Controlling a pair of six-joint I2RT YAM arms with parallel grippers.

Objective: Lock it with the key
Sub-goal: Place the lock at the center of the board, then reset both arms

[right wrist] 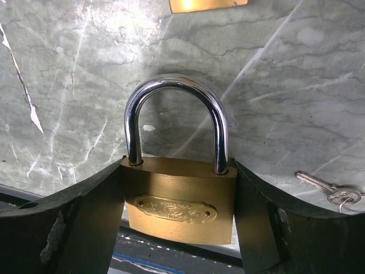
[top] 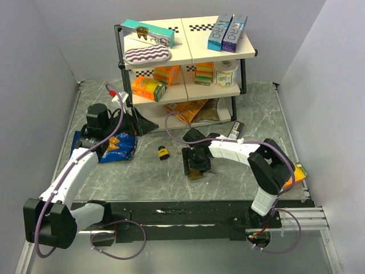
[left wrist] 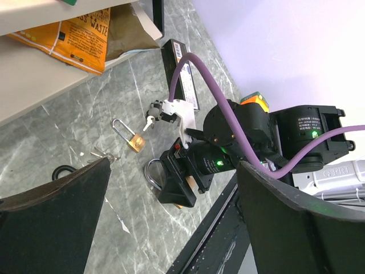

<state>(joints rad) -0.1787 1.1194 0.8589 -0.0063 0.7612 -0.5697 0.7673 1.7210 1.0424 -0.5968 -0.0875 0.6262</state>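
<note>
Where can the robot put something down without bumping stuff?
Bare marble lies between the blue bag and the big padlock, nearer than the small padlock. More lies between the shelf and the right wall. Crowded under the shelf, by the orange packets.

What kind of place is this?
Probably a lab robot cell, not a home: plain white walls box in the marbled table, and a prop shelf carries checkerboard markers.

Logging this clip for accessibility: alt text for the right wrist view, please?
A brass padlock, shackle up, is clamped between the dark fingers of the right gripper. A key lies on the marbled table near the frame's right edge.
</note>
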